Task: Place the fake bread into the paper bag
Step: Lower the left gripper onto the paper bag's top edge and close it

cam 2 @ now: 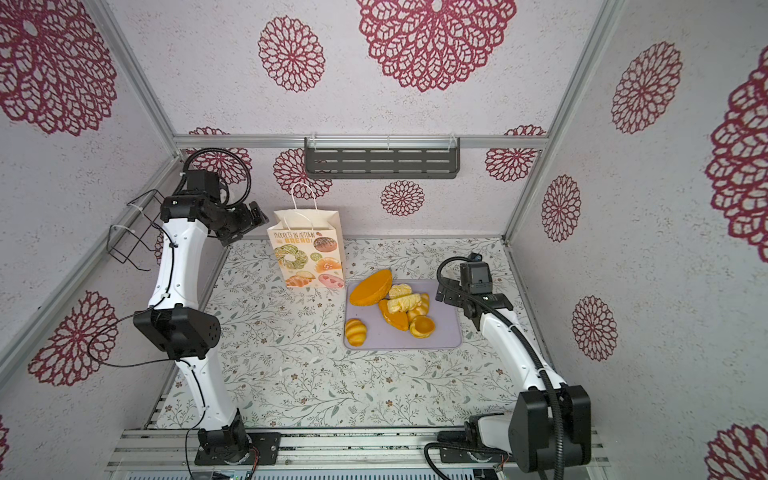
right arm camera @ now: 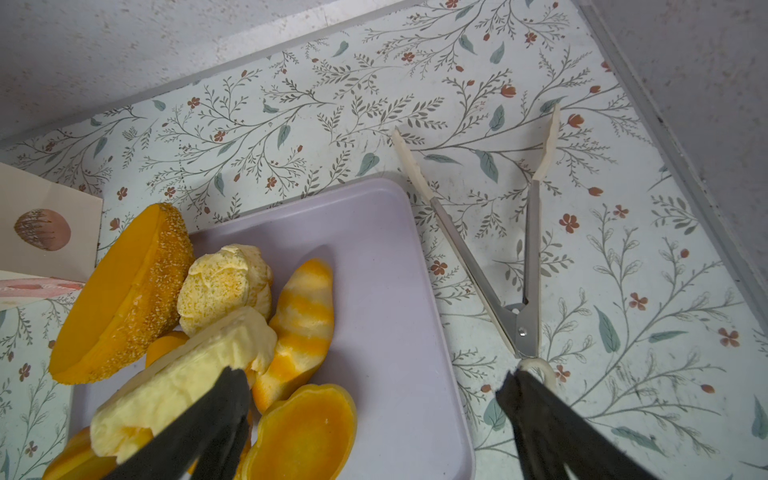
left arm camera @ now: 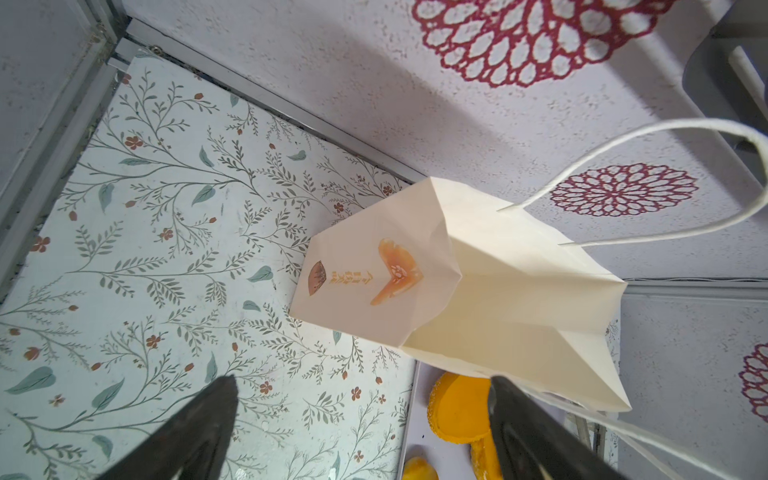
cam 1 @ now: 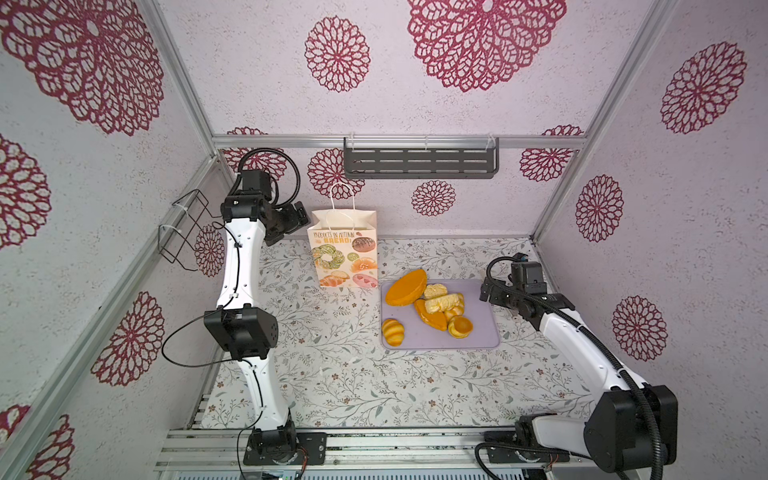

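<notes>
Glossy orange, golden and cream toy loaves (cam 1: 432,305) lie on a flat lilac tray (cam 1: 484,332), just beside the upright cream paper bag (cam 1: 345,253). The left hand (left arm camera: 361,386) hangs by the bag's top and the right hand (right arm camera: 376,376) over the tray's edge, both spread apart and empty.

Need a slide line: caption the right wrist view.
Open right claw near bread piled on a lilac tray, tongs lying beside the tray.
</notes>
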You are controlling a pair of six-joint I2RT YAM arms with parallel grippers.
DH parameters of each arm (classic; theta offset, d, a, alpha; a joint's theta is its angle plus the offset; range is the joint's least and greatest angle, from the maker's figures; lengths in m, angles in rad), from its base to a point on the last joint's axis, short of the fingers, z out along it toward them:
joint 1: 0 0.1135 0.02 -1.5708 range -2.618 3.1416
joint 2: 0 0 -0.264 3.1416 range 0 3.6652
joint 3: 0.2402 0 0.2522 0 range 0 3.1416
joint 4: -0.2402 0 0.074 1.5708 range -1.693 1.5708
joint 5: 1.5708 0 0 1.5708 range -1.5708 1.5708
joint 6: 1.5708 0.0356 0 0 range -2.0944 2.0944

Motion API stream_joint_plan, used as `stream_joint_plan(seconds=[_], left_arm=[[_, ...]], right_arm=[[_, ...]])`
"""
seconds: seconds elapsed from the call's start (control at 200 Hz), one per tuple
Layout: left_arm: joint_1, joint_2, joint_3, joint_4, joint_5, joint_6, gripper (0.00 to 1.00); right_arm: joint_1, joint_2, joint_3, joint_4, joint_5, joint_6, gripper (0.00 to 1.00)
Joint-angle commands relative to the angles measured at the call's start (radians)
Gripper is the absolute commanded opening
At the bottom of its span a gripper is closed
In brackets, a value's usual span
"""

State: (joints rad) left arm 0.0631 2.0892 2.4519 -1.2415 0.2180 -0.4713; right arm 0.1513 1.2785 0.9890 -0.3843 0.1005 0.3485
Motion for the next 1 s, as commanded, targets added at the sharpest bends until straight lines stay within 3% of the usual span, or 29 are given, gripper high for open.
stream_joint_plan(seconds=[0.0,0.626,0.996], left_arm=[[-0.024,0.027,0.037,0.047,-0.034,0.012,0.97],[-0.097,0.186,0.156,0.130,-0.106,-0.026,1.00],[-0.111,0.196,0.160,0.129,-0.197,-0.010,0.78]], right_arm=[[0.003,-0.031,0.015,-0.001,-0.003,-0.029,0.99],[0.001,-0.004,-0.025,0.040,-0.013,-0.066,0.99],[-0.001,0.005,-0.030,0.058,-0.019,-0.067,0.99]])
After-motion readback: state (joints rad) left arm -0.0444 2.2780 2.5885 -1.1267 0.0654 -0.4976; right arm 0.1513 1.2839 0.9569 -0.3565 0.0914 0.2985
